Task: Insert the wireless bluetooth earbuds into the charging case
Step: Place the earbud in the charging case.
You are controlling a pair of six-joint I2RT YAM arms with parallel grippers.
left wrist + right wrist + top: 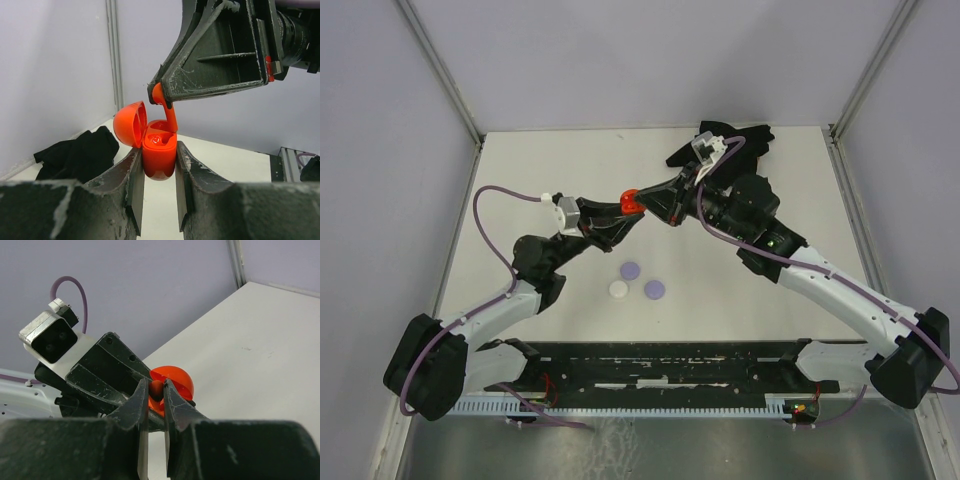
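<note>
A: Start at the left. What does the left gripper [159, 155] have?

B: It is clamped on the lower half of the red charging case [160, 167], which it holds up over the middle of the table [520, 180]. The lid [129, 123] is swung open to the back.

A: Any risk there?

B: The grip sits low on a smooth, rounded shell. A downward push could tip the case or squeeze it out from between the fingers.

A: And to the right?

B: The right gripper [156, 392] pinches the head of the red earbud [169, 112]. Its stem hangs down to the case's open top. Whether it has entered a well, I cannot tell.

A: So what goes wrong?

B: A tilted stem could catch on the rim and jam, or the bud could twist in the pinch. Let go too early and it drops to the table, near the round discs [630, 270].
</note>
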